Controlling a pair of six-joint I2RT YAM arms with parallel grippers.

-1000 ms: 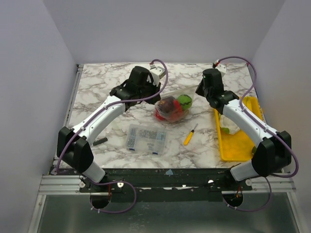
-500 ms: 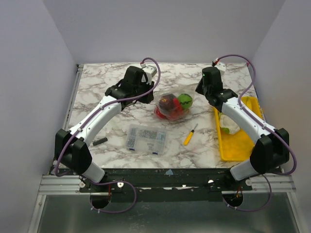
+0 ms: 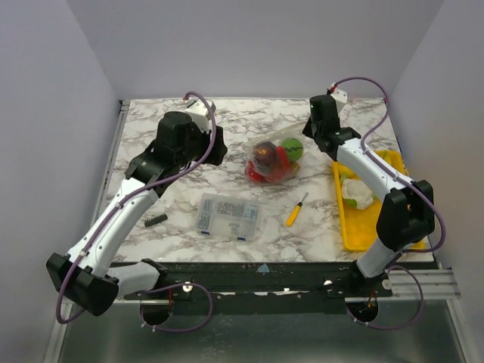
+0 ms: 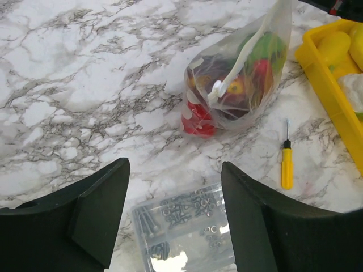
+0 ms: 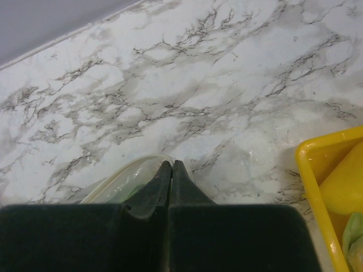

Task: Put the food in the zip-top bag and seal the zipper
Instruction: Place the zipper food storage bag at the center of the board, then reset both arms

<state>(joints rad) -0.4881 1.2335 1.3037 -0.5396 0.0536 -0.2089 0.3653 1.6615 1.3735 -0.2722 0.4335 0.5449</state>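
top: high, downward | left wrist: downward, mid | right wrist: downward, close | shared: zip-top bag [image 3: 274, 155]

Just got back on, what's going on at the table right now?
The right gripper is shut on the zipper rim of the plastic bag, which lies on the table holding red and green toy food. The left gripper hangs open, apart from the bag. A white cauliflower sits in the yellow tray.

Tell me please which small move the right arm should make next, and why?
Probably open the right end effector to let go of the zipper. It is shut on that strip at the mouth of the zip-top bag, food lies inside, and the left end effector is open, apart from it.
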